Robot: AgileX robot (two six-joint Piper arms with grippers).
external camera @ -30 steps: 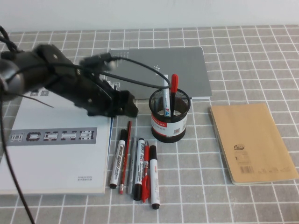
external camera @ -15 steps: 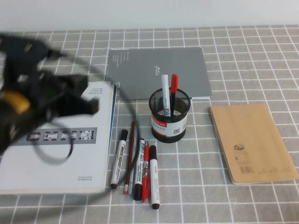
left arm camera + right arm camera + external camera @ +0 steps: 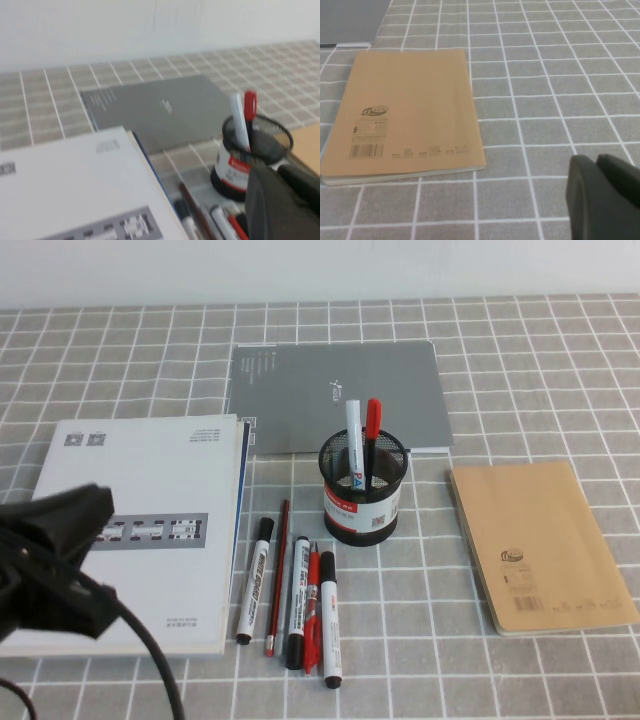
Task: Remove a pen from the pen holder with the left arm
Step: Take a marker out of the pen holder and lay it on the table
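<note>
**Black mesh pen holder (image 3: 363, 490) risking a topple**

The pen holder is carrying a red pen (image 3: 372, 425) and a white marker (image 3: 352, 430) upright. The left pincer (image 3: 280, 172), jaws together and empty, is hanging over the white book (image 3: 150, 490), well apart from the holder. Going in shut, it would be risking toppling the holder onto the loose pens (image 3: 295, 590). The right pincer (image 3: 597, 162) is hovering near the tan notebook (image 3: 410, 110); whether it is apart or together cannot be told.

We seem to be at an office-style desk: a grey checked cloth (image 3: 520, 370) carries a mesh pen holder (image 3: 363, 508), loose markers (image 3: 253, 580), a white booklet (image 3: 150, 470), a grey notebook (image 3: 310, 390) and a tan notebook (image 3: 540, 540), before a plain pale wall (image 3: 320, 270).
</note>
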